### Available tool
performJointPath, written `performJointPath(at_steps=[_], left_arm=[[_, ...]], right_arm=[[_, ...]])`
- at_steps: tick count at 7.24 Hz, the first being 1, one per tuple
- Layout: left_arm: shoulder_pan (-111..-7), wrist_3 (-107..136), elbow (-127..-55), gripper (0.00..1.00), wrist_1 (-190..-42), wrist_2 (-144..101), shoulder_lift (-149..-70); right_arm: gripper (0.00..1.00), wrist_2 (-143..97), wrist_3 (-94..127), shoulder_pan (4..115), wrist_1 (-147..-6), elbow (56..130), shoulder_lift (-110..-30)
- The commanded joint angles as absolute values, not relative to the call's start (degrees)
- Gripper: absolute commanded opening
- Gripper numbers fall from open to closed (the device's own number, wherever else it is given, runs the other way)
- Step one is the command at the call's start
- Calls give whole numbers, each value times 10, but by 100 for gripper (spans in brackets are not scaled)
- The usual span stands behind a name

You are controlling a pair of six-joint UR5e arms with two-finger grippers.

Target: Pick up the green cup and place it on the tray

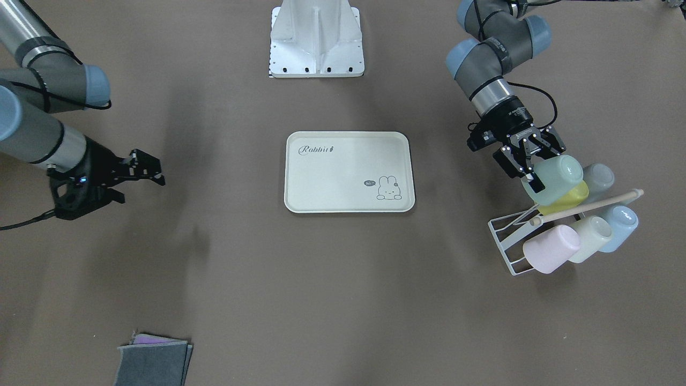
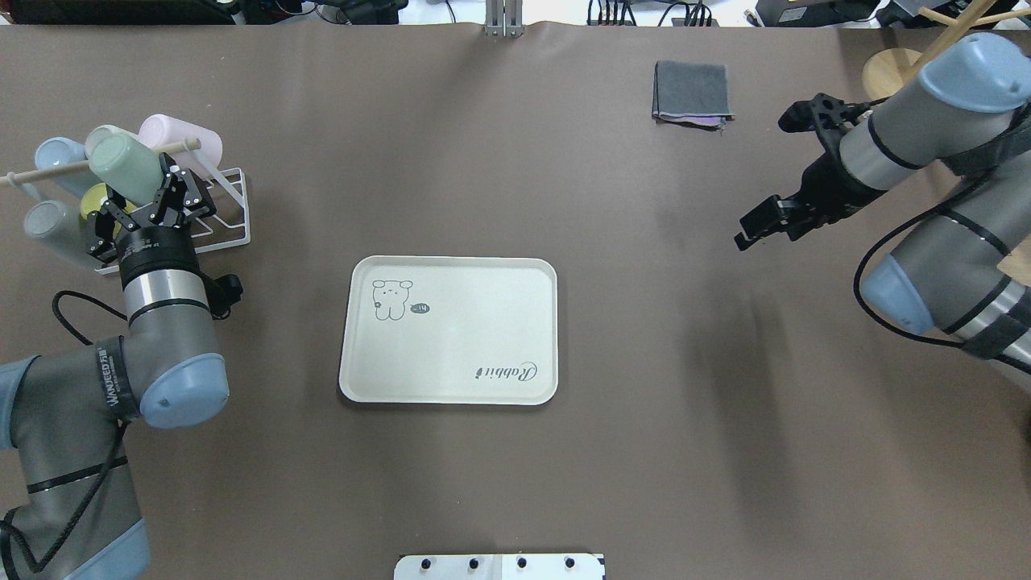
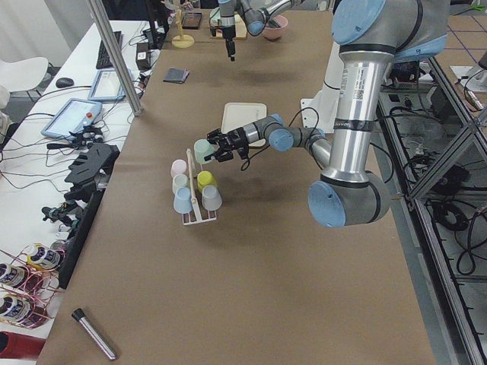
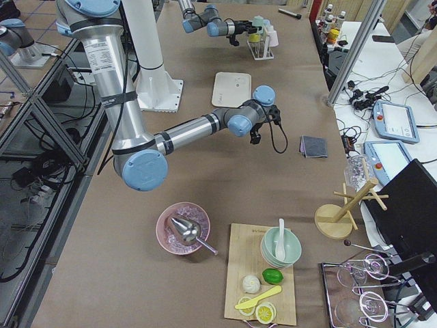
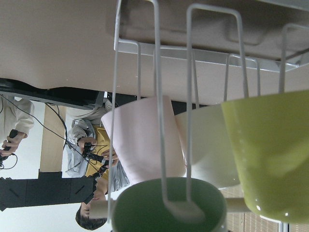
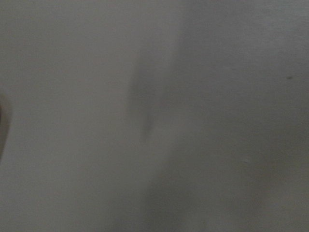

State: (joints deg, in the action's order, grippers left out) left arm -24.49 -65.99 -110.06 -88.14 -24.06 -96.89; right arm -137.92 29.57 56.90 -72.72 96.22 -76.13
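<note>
Cup: green cup (image 1: 560, 177), clamped by left claw (image 1: 530, 171) at rack (image 1: 509, 236); one fingertip hidden.
Right claw (image 1: 161, 172): spread, holding nothing.
Tray (image 1: 343, 177): mid-table, apart.

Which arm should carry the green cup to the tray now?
Left. The left claw grips the green cup around its body at the rack, beside the tray. The right claw hangs open over the table on the tray's opposite side, far from every cup.
</note>
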Motion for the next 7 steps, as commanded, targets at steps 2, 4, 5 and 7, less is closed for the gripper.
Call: performJointPath(at_steps=[2, 4, 5, 7], left_arm=[[-244, -676, -1138, 25, -1076, -252, -968], [-245, -663, -1129, 25, -1261, -373, -998], [-245, -591, -1109, 25, -1318, -432, -1018], [-247, -310, -1065, 22, -1369, -548, -1072]], right_arm=[[100, -1394, 128, 631, -837, 1050, -876], [100, -1393, 46, 684, -845, 1048, -919], [100, -1389, 3, 726, -894, 1048, -920], [100, -1355, -113, 802, -1017, 1047, -913]])
